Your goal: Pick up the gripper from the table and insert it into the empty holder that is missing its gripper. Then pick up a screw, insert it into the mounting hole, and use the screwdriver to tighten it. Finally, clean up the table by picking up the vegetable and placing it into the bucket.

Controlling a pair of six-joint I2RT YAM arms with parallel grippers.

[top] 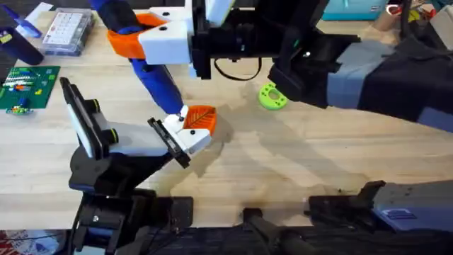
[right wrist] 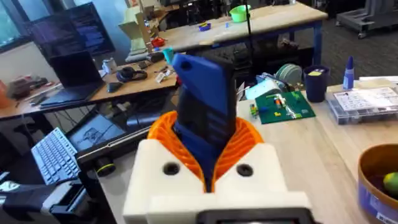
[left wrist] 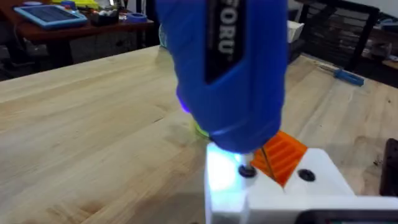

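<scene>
Screwdriver [left wrist: 227,68] fills the near view, clamped in right hand [right wrist: 208,155], tip down on screw [left wrist: 247,170] in the gripper [top: 197,124] seated on holder [top: 168,142], prob. for tightening. Left hand: can't tell. Worktop [top: 318,163].

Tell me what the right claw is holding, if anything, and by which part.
The right claw holds the screwdriver, its orange pads clamped on the blue handle's upper part; the tip points down at the gripper.
</scene>
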